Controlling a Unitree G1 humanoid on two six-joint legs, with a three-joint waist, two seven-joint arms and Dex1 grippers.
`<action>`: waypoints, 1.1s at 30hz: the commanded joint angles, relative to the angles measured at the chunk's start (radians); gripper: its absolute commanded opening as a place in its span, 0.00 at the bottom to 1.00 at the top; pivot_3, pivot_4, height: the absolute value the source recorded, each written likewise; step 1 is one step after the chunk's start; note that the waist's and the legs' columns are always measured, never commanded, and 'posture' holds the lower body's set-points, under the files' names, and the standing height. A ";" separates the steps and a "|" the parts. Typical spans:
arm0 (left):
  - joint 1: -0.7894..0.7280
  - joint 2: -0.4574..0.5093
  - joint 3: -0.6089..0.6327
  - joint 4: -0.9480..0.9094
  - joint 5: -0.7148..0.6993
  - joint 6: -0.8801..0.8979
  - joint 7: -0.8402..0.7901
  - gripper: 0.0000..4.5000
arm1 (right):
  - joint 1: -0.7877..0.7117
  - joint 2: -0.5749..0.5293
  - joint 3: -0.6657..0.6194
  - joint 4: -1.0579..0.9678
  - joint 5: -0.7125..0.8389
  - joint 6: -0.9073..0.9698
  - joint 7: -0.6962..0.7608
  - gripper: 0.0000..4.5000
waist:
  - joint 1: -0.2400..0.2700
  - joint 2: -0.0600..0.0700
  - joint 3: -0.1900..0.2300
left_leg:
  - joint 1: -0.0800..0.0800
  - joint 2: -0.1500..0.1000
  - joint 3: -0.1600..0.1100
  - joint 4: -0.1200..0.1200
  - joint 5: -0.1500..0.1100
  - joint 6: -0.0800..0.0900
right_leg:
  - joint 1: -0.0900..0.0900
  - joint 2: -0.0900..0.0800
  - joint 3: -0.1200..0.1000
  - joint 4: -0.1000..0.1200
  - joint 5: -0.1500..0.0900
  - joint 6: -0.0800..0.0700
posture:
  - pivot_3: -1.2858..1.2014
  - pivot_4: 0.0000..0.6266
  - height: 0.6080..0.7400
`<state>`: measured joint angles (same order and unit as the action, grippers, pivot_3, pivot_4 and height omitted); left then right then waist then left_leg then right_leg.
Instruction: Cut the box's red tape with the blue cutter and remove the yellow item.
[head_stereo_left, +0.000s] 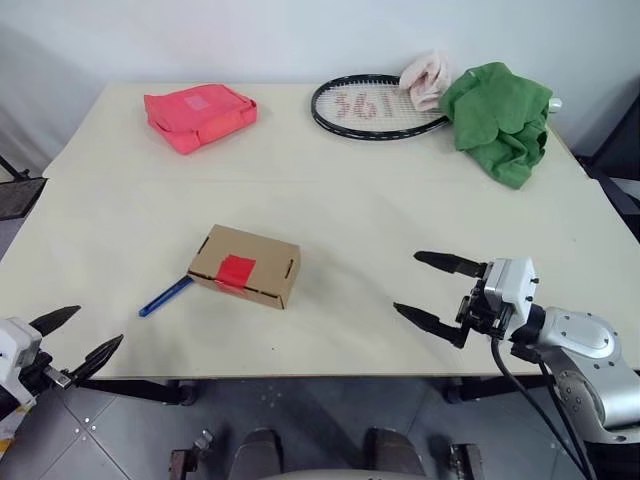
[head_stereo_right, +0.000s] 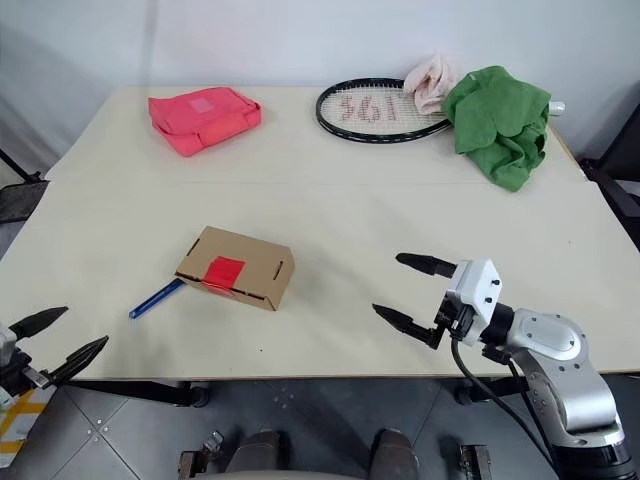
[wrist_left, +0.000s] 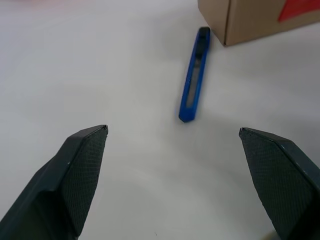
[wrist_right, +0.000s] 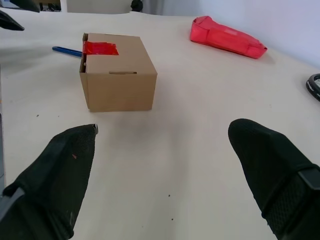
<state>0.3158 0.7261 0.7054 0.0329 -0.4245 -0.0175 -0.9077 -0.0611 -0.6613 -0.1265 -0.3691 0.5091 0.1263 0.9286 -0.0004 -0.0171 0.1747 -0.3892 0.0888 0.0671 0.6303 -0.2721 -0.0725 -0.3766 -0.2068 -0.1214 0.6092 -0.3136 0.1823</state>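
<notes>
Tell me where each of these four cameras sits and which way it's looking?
Left eye: on the head, looking forward and down over the table; both grippers show, left, right.
Right eye: beside it, same scene.
Left wrist: on the left arm, looking past its open fingers at the cutter and box corner.
Right wrist: on the right arm, looking past its open fingers at the box and tape.
Shared: all four show box and cutter.

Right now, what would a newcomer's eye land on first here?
The brown box near the table's middle, red tape across its lid seam, with the blue cutter beside it. At the far edge lie a pink-red pouch, a racket and a green cloth.
</notes>
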 joint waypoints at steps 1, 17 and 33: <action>-0.016 0.020 0.007 -0.006 -0.006 0.010 0.015 0.99 | -0.013 0.018 -0.014 -0.013 0.007 -0.018 -0.011 1.00 | 0.000 0.000 0.000 | 0.000 0.000 0.000 0.000 0.000 0.000 | 0.000 0.000 0.000 0.000 0.000 0.000 | 0.52 0.24 1.00; -0.398 0.007 -0.219 0.029 0.000 0.215 0.139 0.30 | -0.212 0.223 0.335 0.099 -0.229 0.090 -0.185 0.22 | -0.001 -0.002 -0.001 | 0.000 0.000 0.000 0.001 0.000 -0.001 | 0.000 0.000 0.000 0.002 0.000 0.000 | 0.52 0.24 1.00; -0.621 -0.015 -0.576 -0.102 -0.026 0.583 0.067 0.00 | -0.358 0.289 0.374 0.182 -0.252 0.298 -0.148 0.00 | -0.026 -0.002 -0.001 | -0.001 0.001 0.000 0.000 -0.001 -0.002 | -0.002 0.001 0.000 0.003 0.001 0.000 | 0.52 0.24 1.00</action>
<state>-0.3072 0.7026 0.1599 0.0030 -0.4129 0.5282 -0.7966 -0.4178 -0.3736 0.2599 -0.1197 0.2151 0.3959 0.7546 -0.0268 -0.0189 0.1736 -0.3897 0.0893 0.0671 0.6295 -0.2727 -0.0746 -0.3789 -0.2057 -0.1215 0.6117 -0.3131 0.1822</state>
